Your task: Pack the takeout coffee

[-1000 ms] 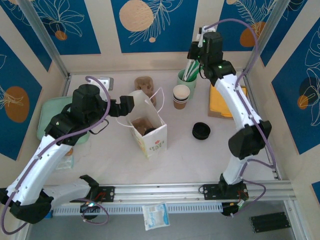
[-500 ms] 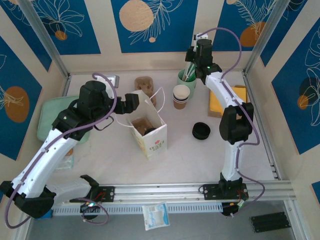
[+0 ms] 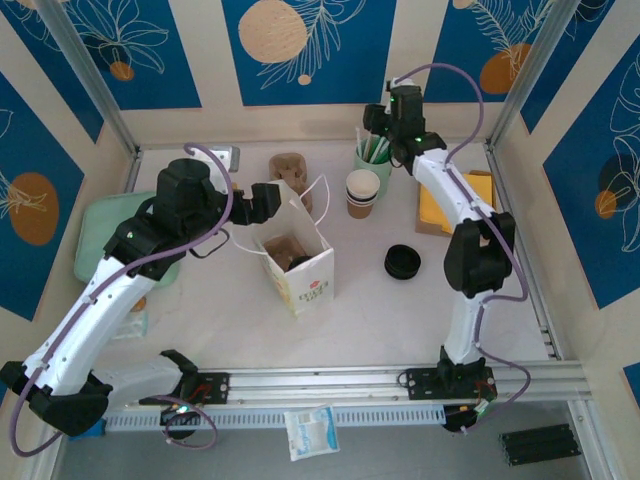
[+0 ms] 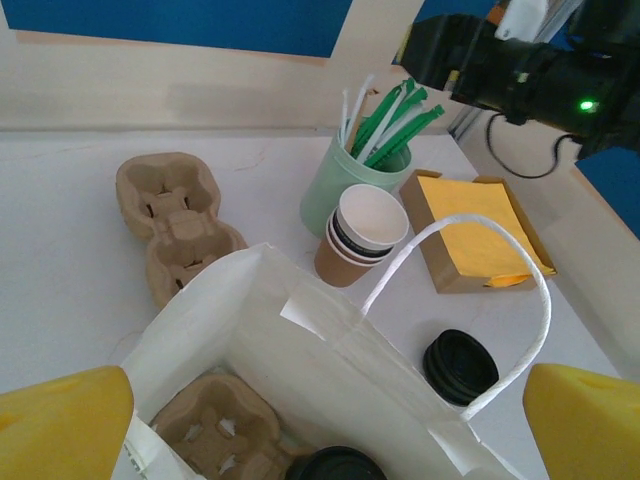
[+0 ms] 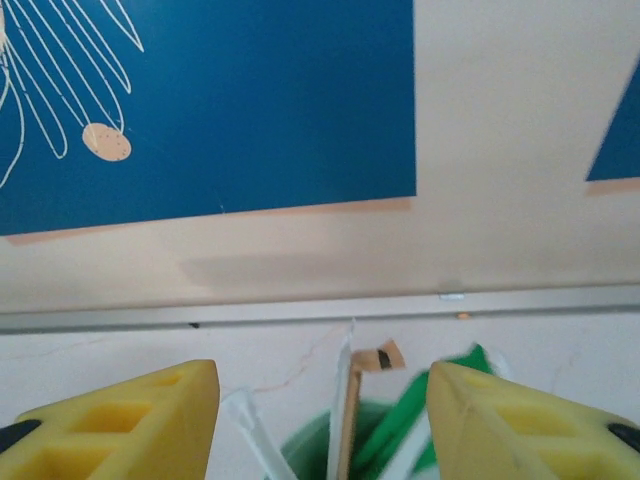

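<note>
Blue leaf-print panels wall in a white table with a metal rail along its near edge.

The biggest thing on it is a white paper bag, standing upright and open near the middle. The left gripper hangs over the bag's mouth with its fingers released and spread wide to either side, grasping nothing. A pale green tray lies at the left edge, and a box of yellow napkins at the right. A spare cardboard cup carrier sits just beyond the bag.

At the far side stands a green pot of straws and stirrers. The right gripper is poised directly above it, fingers apart and closed on nothing. A stack of lidless cups stands near that pot, and loose black lids lie to the right of the bag.

The takeout coffee is down inside the bag, beside a carrier insert. Only its black lid shows.

I'd say the main job is done, since the cup is in the bag. What seems left is any extra, likely a straw or stirrer from the pot, and then drawing both arms back.
</note>
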Motion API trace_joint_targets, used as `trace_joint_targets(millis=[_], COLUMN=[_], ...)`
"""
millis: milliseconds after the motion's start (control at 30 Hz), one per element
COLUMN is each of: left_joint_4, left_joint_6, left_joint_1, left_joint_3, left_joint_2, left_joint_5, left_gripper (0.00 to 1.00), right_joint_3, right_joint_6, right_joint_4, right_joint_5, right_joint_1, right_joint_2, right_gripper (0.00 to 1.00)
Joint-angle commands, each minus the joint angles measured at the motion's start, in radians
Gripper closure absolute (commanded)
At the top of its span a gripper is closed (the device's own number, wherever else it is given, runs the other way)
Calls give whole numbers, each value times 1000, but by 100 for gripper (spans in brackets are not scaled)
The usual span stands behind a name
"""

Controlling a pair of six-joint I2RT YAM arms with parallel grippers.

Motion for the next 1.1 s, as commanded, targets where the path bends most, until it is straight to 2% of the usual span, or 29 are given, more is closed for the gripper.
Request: trace_joint_targets(millis=[0, 100, 167, 333, 433, 633, 1067], left_joint_4=[40, 47, 47, 41, 33, 29, 23], left_joint_6=[14, 14, 16, 30, 39, 42, 37], left_joint_1=[-4, -5, -4, -4, -5, -5, -5], left_joint_3=[6, -2, -4, 9, 29, 50, 42], left_joint_2=[-6, -5, 1, 21, 32, 43, 43], left_joint_5=[38, 50, 63, 88, 103, 123, 118], left_gripper=[1, 0, 1, 1, 1, 1, 1], right_joint_3=[27, 3, -71, -336, -465, -597, -784], right_joint_6=[125, 233, 318, 488, 542, 606, 673], right_joint_4=[-166, -306, -368, -390, -410, -449, -345], right_joint_5=[-24, -43, -86, -225, -287, -345, -391], right_joint_1=[-42, -96, -153, -313, -399, -484, -523], right_joint_2=[-138, -210, -276, -448, -497, -485, -367], right_gripper=[42, 42, 42, 41, 41, 42, 49])
